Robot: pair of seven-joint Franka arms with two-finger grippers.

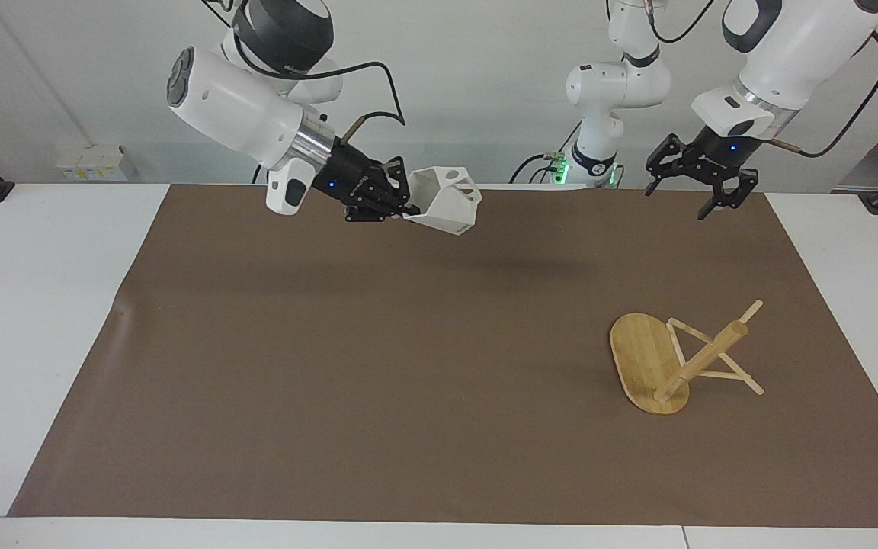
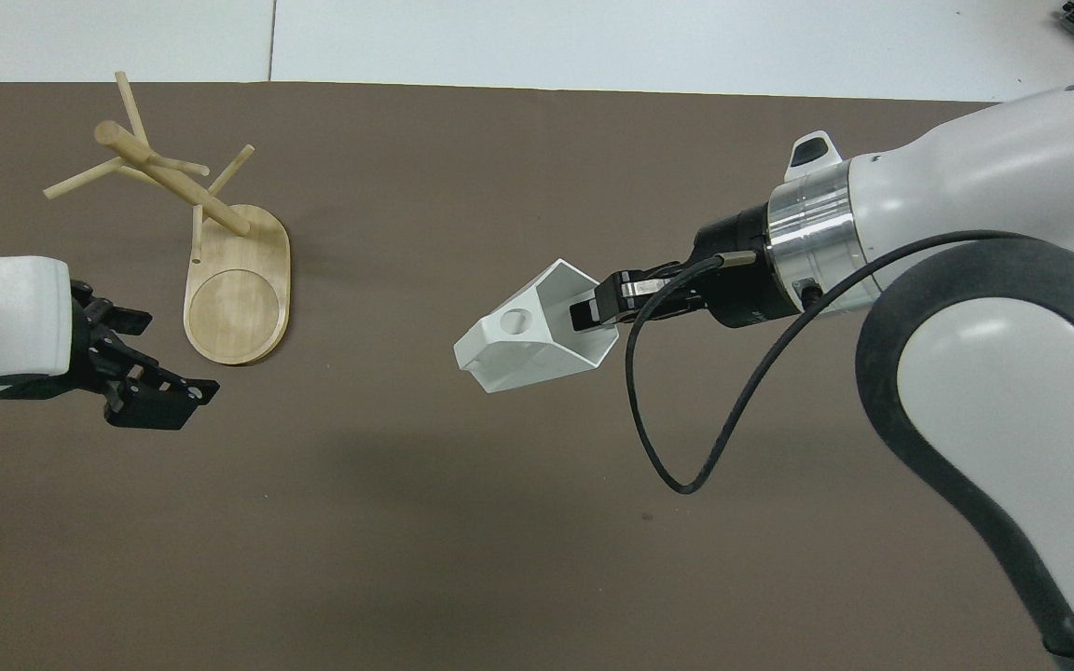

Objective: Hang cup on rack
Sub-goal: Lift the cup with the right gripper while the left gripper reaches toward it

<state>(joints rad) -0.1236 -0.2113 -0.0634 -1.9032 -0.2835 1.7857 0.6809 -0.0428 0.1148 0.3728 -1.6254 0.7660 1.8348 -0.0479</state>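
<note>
The white faceted cup (image 1: 447, 202) (image 2: 523, 340) hangs tilted in the air over the middle of the brown mat. My right gripper (image 1: 406, 207) (image 2: 593, 312) is shut on its rim, one finger inside the mouth. The handle's round hole faces up. The bamboo rack (image 1: 641, 358) (image 2: 239, 298) rests on its oval base toward the left arm's end of the table, its post (image 1: 702, 362) and thin pegs bare. My left gripper (image 1: 677, 203) (image 2: 178, 354) hovers open and empty over the mat beside the rack's base.
A brown mat (image 1: 378, 381) covers most of the white table (image 1: 35, 320). The right arm's black cable (image 2: 686, 466) loops down below its wrist.
</note>
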